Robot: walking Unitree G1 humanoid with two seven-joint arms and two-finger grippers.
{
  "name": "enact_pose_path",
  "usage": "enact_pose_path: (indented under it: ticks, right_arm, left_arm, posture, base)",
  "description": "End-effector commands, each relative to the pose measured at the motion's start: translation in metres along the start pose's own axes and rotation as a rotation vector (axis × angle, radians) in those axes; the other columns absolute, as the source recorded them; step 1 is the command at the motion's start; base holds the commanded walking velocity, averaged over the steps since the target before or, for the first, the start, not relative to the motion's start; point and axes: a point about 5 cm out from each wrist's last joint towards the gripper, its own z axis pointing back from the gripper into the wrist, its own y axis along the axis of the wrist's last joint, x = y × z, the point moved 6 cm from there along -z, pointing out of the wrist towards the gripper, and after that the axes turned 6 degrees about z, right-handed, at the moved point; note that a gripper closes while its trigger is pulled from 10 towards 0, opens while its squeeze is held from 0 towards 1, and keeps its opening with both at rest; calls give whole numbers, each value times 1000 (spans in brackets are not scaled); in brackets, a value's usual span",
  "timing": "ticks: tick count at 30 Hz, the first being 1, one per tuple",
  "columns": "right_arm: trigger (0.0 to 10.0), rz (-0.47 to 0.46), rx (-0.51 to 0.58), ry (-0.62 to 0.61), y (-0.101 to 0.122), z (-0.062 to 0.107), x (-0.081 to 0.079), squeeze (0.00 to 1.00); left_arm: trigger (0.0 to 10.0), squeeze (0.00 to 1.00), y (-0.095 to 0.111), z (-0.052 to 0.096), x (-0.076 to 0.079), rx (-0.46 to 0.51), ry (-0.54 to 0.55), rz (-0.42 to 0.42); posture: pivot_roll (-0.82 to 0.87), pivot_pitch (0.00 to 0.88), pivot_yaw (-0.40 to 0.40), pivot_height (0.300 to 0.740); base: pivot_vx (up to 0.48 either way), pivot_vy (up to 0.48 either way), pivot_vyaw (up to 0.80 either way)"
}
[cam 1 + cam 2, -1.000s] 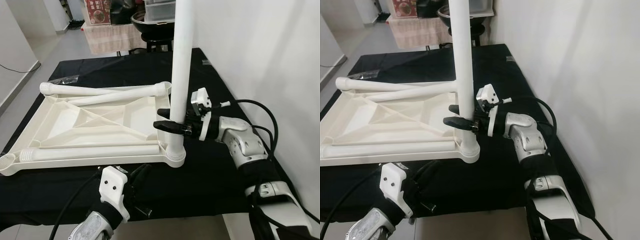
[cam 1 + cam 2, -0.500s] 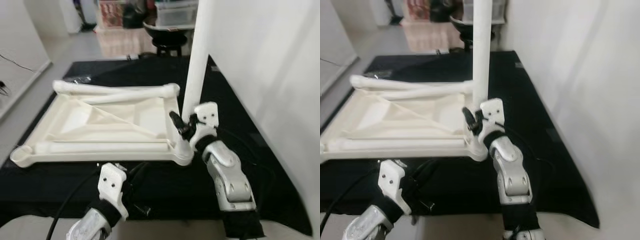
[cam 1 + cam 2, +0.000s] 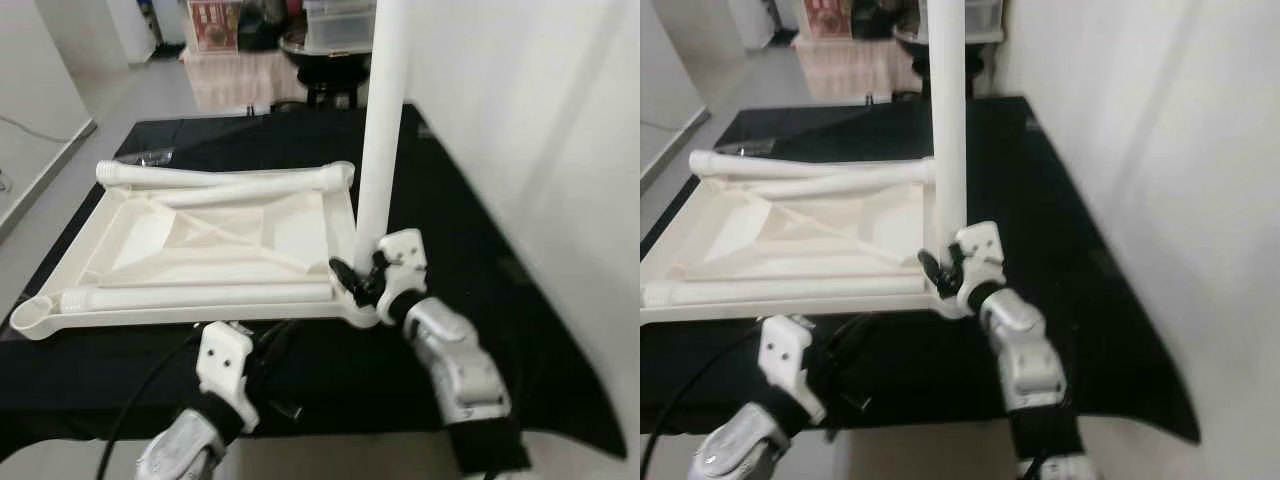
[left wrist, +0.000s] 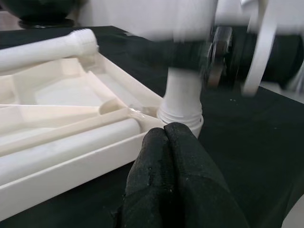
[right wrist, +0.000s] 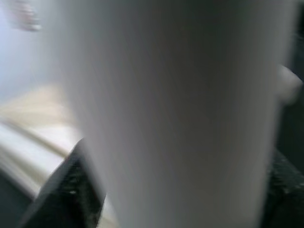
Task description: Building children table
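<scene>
Now the right gripper [image 3: 352,283], clamped on the upright leg [image 3: 383,130], has slid down to the tabletop's [image 3: 180,240] near-right corner socket, seating it, while the left gripper [image 4: 173,142] waits closed and empty.

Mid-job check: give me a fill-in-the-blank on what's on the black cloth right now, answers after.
1. The upright white leg stands in the tabletop's near-____ corner socket.
2. The right gripper grips that leg near its ____.
3. Loose legs lying on the upturned tabletop: ____.
4. The left gripper has its fingers ____, just short of the tabletop's near edge.

Missing words: right; base; three; shut
</scene>
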Motion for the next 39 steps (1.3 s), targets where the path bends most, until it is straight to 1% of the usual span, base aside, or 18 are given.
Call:
enact_pose_path:
  ticks: [1, 2, 4, 5, 6, 8, 15, 16, 17, 28, 29, 33, 34, 35, 36, 37, 38, 39]
  right_arm:
    - [10000, -23, 46, 124, 11, -3, -13, 761]
    - [10000, 51, 48, 201, 15, -2, -16, 0]
    - [10000, 138, 34, 322, 16, 0, -18, 0]
    - [10000, 138, 34, 322, 16, 0, -18, 0]
    - [10000, 152, 25, 452, 19, 1, -20, 0]
    - [10000, 147, 25, 496, 20, 1, -20, 0]
    - [10000, 70, 56, 538, 31, -8, -13, 0]
    - [2275, 63, 48, 558, 29, -9, -12, 0]
    - [0, 63, 37, 569, 28, -10, -12, 0]
    - [0, 64, 32, 563, 22, -6, 0, 0]
    - [0, 82, 29, 491, 18, -1, 9, 0]
    - [0, 89, 19, 441, 14, 2, 13, 0]
    - [0, 82, -9, 350, 5, 4, 19, 0]
    - [0, 54, -43, 182, -7, 4, 27, 0]
    - [0, 54, -43, 182, -7, 4, 27, 0]
    - [0, 16, -119, -138, -28, 12, 45, 0]
    - [0, -6, -182, -370, -43, 26, 59, 0]
    - [0, -6, -182, -370, -43, 26, 59, 0]
  left_arm:
    - [10000, 0, -4, 1, -1, -12, 5, -1]
    - [10000, 0, -4, 1, 0, -12, 4, 0]
    - [10000, 0, -5, 2, 0, -13, 3, 1]
    - [10000, 0, -5, 2, 0, -13, 3, 1]
    - [10000, 0, -4, 2, 0, -14, 3, -1]
    - [10000, 0, -4, 2, 0, -15, 4, -2]
    - [10000, 0, -5, 3, 0, -19, 4, -5]
    - [10000, 0, -5, 4, 0, -22, 3, -6]
    - [10000, 0, -5, 4, 0, -23, 2, -7]
    - [10000, 0, -4, 4, 0, -25, 3, -9]
    - [10000, 0, -4, 3, 0, -22, 4, -9]
    - [10000, 0, -3, 3, 0, -21, 4, -9]
    - [10000, 0, -3, 3, 0, -19, 5, -8]
    - [10000, 0, -2, 3, 0, -17, 5, -8]
    - [10000, 0, -2, 3, 0, -17, 5, -8]
    - [10000, 0, -2, 3, -1, -14, 6, -9]
    - [10000, 0, -1, 3, -1, -13, 6, -9]
    - [10000, 0, -1, 3, -1, -13, 6, -9]
  posture:
    - [-18, 69, 28, 740]
    - [-16, 68, 28, 740]
    - [-13, 71, 30, 740]
    - [-13, 71, 30, 740]
    - [-6, 72, 31, 740]
    - [-2, 74, 31, 740]
    - [7, 76, 34, 740]
    - [14, 79, 36, 740]
    - [19, 81, 38, 740]
    - [16, 86, 35, 740]
    - [14, 86, 35, 740]
    - [9, 89, 33, 740]
    - [9, 89, 33, 740]
    - [2, 92, 21, 740]
    - [2, 92, 21, 740]
    - [-6, 95, 19, 740]
    - [-6, 95, 19, 740]
    - [-6, 95, 19, 740]
  base:
    - [0, 0, 0]
    - [0, 0, 0]
    - [0, 0, 0]
    - [0, 0, 0]
    - [0, 0, 0]
    - [0, 0, 0]
    - [0, 0, 0]
    - [0, 0, 0]
    - [0, 0, 0]
    - [0, 0, 0]
    - [0, 0, 0]
    - [0, 0, 0]
    - [0, 0, 0]
    - [0, 0, 0]
    - [0, 0, 0]
    - [0, 0, 0]
    - [0, 0, 0]
    - [0, 0, 0]
